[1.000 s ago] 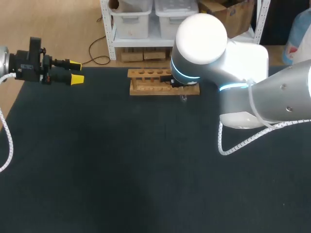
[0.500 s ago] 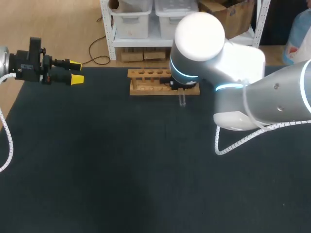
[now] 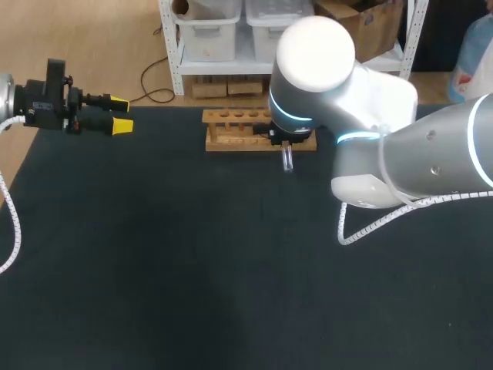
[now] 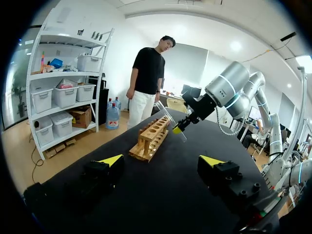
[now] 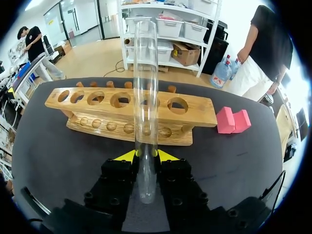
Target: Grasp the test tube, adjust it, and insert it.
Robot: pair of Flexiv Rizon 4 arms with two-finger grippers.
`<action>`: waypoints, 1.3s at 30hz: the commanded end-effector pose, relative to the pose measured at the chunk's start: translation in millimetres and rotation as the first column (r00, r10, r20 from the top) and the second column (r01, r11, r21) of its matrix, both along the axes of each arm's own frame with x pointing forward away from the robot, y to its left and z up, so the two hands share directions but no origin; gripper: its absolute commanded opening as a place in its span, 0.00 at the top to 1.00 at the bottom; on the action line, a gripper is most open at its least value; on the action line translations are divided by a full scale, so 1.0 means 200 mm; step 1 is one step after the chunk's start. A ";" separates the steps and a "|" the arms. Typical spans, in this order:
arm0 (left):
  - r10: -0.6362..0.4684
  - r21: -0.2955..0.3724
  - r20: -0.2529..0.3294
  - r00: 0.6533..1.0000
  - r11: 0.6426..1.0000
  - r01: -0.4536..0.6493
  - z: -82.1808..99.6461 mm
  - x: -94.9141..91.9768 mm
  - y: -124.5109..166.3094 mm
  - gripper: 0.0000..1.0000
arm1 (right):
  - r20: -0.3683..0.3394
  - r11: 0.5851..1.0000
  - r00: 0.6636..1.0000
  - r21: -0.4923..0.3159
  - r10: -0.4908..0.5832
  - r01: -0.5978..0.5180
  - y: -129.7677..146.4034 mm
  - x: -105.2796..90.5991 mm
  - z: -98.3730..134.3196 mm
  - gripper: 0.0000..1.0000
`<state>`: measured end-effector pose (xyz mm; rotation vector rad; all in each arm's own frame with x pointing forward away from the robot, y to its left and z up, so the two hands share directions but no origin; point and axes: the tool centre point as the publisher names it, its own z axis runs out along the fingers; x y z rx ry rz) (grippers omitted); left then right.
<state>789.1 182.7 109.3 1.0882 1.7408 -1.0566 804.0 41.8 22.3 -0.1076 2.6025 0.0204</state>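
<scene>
A clear glass test tube [image 5: 145, 97] is pinched between the yellow tips of my right gripper [image 5: 145, 155], which is shut on it. The tube points out ahead of the fingers and crosses over the holes of the wooden rack [image 5: 131, 105]. In the head view the tube's lower end [image 3: 287, 159] shows just in front of the rack [image 3: 235, 129], near its right end, while my right arm hides the gripper. From the left wrist view the tube [image 4: 168, 116] hangs tilted above the rack [image 4: 151, 139]. My left gripper [image 3: 119, 113] stands open and empty at the table's far left.
Two pink blocks [image 5: 233, 120] lie on the dark mat to the right of the rack. My bulky right arm [image 3: 370, 116] covers the table's back right. The left gripper [image 4: 161, 160] points along the table toward the rack.
My right arm has lowered slightly and the tube's lower end has come a little further out in front of the rack. The left arm has not moved.
</scene>
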 end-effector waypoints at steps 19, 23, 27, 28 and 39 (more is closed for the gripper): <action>0.000 -0.002 0.004 1.000 1.000 0.000 -0.01 0.00 0.00 0.00 | 0.082 0.998 0.996 0.052 -0.023 0.019 -0.01 -0.15 0.21 1.00; 0.000 -0.002 0.004 1.000 1.000 0.000 -0.01 0.00 0.00 0.00 | 0.118 0.998 0.992 0.058 -0.036 0.029 -0.04 -0.16 0.28 1.00; 0.000 -0.002 0.004 1.000 1.000 0.000 -0.01 0.00 0.00 0.00 | 0.162 0.998 0.986 0.060 -0.034 0.025 -0.06 -0.17 0.34 1.00; 0.000 -0.002 0.004 1.000 1.000 0.000 -0.01 0.00 0.00 0.00 | 0.180 0.998 0.983 0.061 -0.033 0.023 -0.06 -0.17 0.36 1.00; 0.000 -0.002 0.004 1.000 1.000 0.000 -0.01 0.00 0.00 0.00 | 0.329 0.995 0.943 0.102 -0.037 0.003 -0.07 -0.14 0.46 1.00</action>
